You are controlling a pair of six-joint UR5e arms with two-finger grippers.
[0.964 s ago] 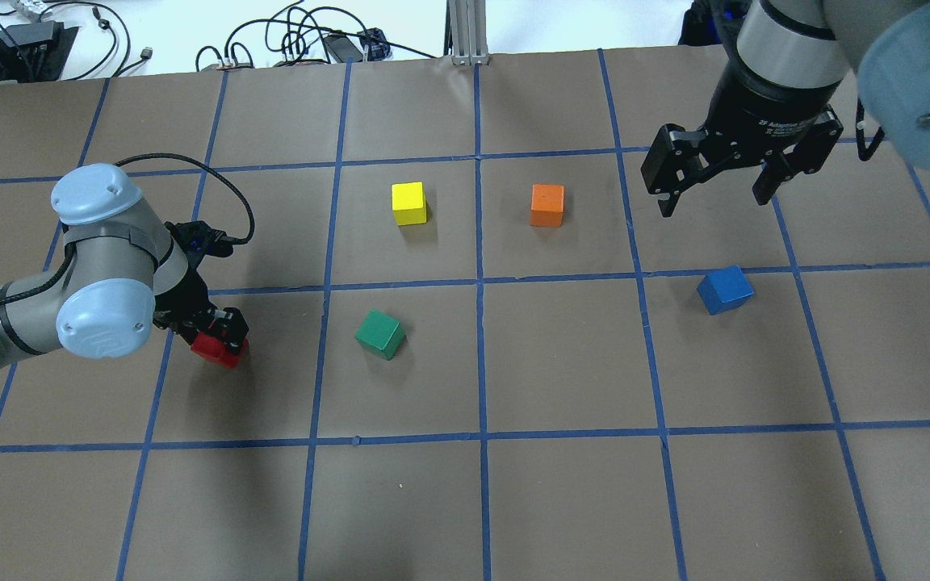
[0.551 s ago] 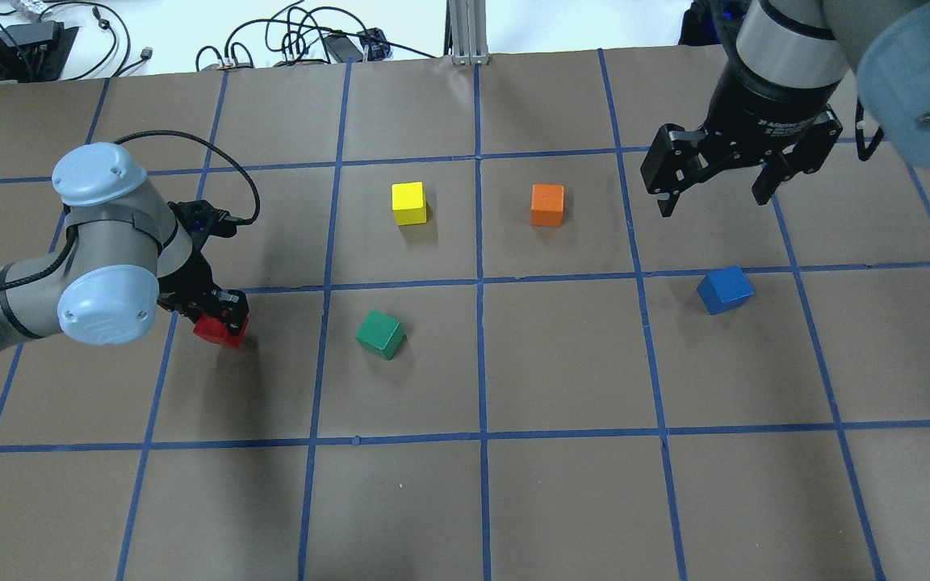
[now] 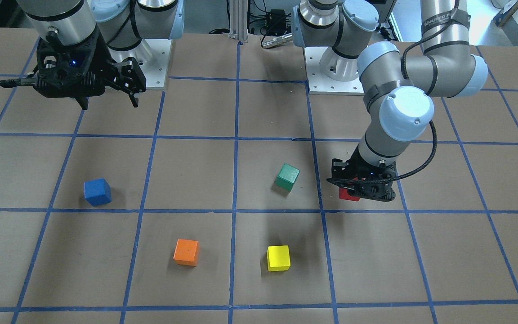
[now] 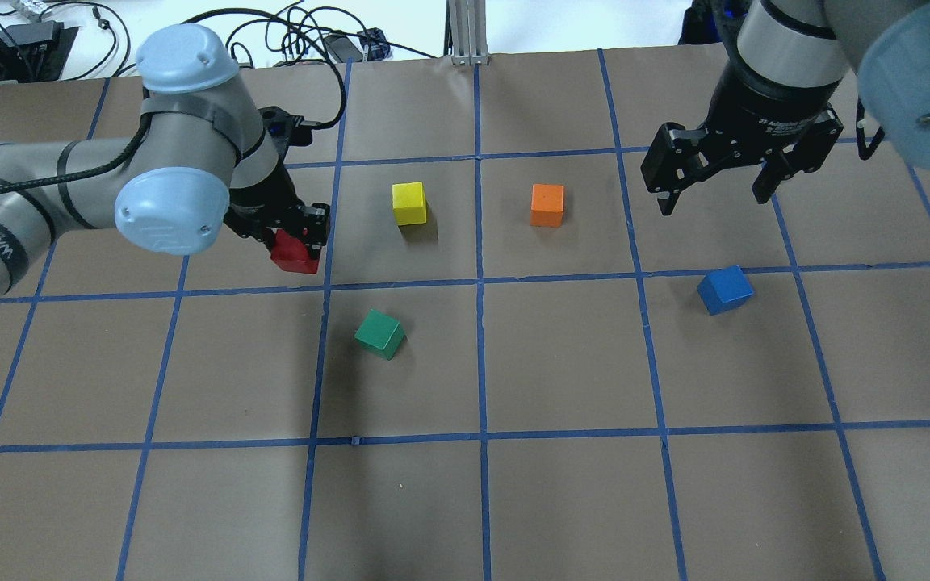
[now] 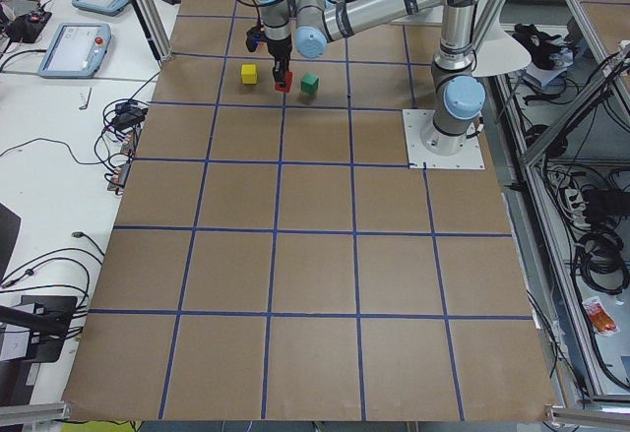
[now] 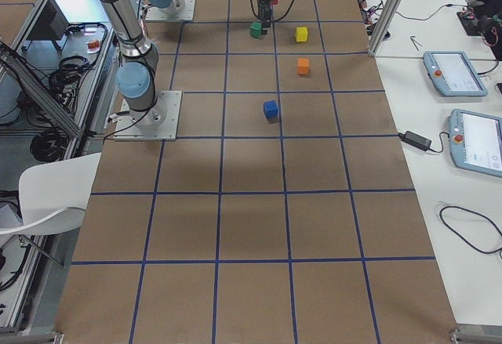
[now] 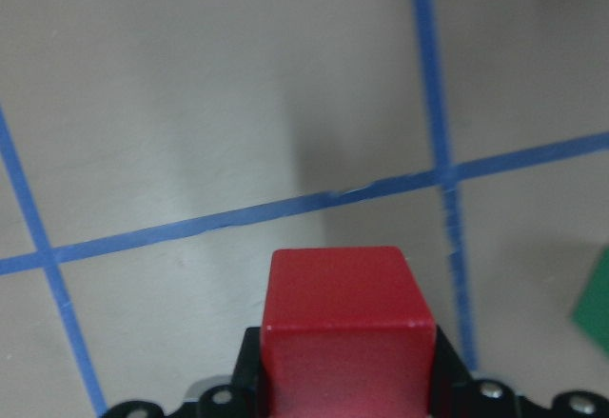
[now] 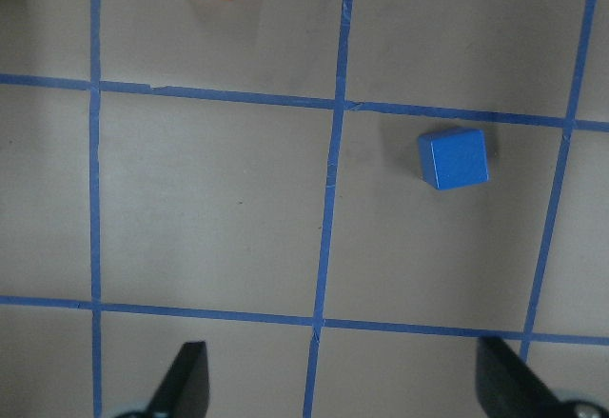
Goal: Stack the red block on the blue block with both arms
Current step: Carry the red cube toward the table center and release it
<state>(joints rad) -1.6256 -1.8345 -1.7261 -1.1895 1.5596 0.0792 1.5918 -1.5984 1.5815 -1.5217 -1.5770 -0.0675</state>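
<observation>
My left gripper [image 4: 297, 242] is shut on the red block [image 4: 294, 255] and holds it above the table, left of the yellow cube. The red block also shows in the left wrist view [image 7: 344, 323] and the front-facing view [image 3: 348, 194], under the left gripper [image 3: 361, 191]. The blue block [image 4: 724, 289] lies on the table at the right, also seen in the front-facing view [image 3: 97, 191] and the right wrist view [image 8: 454, 158]. My right gripper [image 4: 714, 194] hangs open and empty, high above the table behind the blue block.
A yellow cube [image 4: 409, 202] and an orange cube [image 4: 547, 205] sit mid-table at the back. A green cube [image 4: 379, 333] sits to the right of the left gripper. The brown table [image 4: 562, 484] carries a blue tape grid. Cables lie beyond the far edge.
My left arm has lifted the red block and carried it up and to the right, toward the yellow cube. The right arm has stayed still.
</observation>
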